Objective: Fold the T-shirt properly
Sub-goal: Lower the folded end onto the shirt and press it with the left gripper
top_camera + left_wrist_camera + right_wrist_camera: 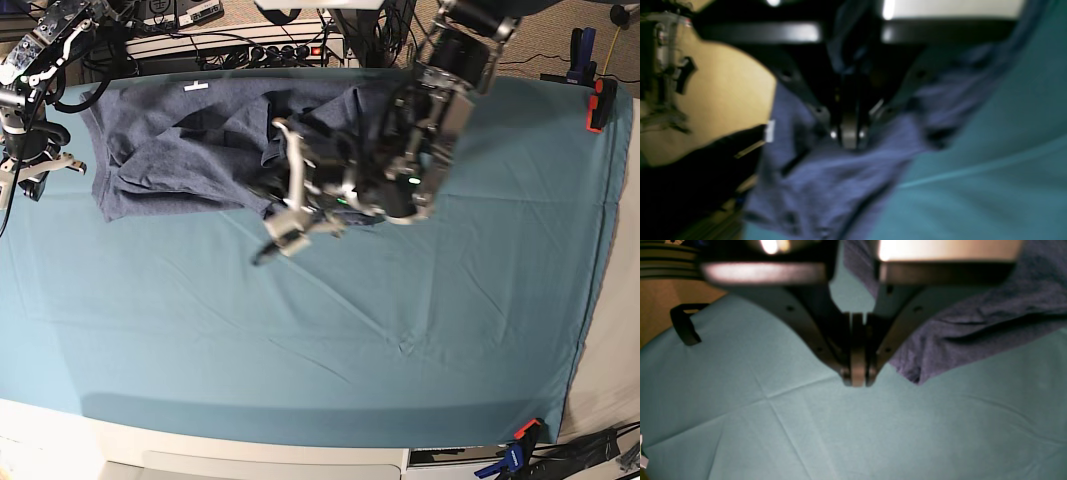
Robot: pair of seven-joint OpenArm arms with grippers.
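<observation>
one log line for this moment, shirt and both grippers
T-shirt: crumpled, unfolded | left gripper: closing above T-shirt | right gripper: shut, empty

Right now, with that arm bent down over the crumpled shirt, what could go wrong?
The left gripper is closing above the T-shirt, which lies bunched, so it might pinch several layers and drag the heap. It could also catch the teal table cloth underneath. The right gripper, shut and empty beside the shirt's edge, gives no counter-hold.
</observation>
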